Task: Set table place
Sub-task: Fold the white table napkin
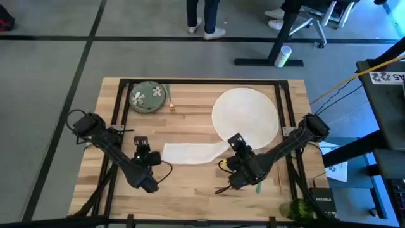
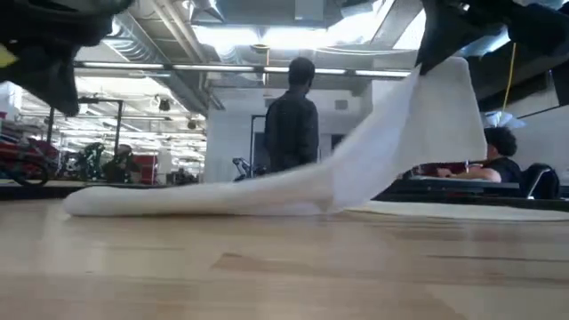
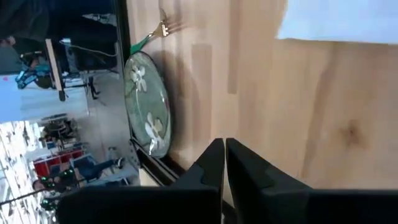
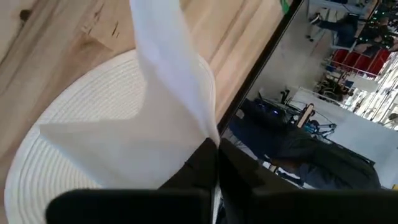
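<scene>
While left gripper (image 1: 140,147) waited clenched mid-table (image 1: 190,180), right gripper (image 1: 235,143) pinched napkin (image 1: 190,152) end, lifted beside placemat (image 1: 245,116); dish (image 1: 147,97) at far-left corner.

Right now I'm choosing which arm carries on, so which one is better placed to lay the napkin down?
The right. The right gripper is shut on the napkin, lifting one end beside the white placemat. The left gripper hangs shut and empty near the napkin's other end.
</scene>
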Robot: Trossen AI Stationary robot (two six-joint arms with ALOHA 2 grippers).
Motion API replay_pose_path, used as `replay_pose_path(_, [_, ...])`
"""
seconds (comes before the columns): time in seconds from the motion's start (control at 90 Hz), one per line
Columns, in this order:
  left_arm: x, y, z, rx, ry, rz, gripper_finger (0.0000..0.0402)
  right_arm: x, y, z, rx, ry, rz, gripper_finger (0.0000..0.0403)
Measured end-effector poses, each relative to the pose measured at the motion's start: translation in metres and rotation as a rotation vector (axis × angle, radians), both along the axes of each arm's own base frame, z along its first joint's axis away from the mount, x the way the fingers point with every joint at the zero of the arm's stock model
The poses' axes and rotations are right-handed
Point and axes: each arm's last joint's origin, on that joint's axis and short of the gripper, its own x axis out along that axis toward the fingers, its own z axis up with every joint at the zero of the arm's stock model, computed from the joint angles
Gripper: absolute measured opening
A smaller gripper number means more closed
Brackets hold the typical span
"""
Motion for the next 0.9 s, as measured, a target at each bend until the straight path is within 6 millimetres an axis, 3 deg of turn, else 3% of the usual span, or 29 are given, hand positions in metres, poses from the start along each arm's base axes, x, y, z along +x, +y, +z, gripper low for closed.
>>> replay_pose_path(0.144, [0.008,0.000,-0.004,-0.048,-0.011,-0.030,0.0000,0.000,0.000,0.000,0.003,0.003,-0.001,0.0000])
replay_pose_path(0.367, [0.030,-0.022,-0.017,-0.325,-0.088,-0.174,0.0000,0.000,0.000,0.000,0.005,0.004,-0.001,0.0000])
replay_pose_path(0.489, [0.040,-0.030,-0.017,-0.390,-0.146,-0.254,0.0007,0.000,0.000,0.000,0.010,0.007,-0.002,0.0000])
replay_pose_path(0.9, [0.043,-0.033,-0.024,-0.455,-0.205,-0.242,0.0123,0.000,0.000,-0.001,0.027,0.018,-0.008,0.0000])
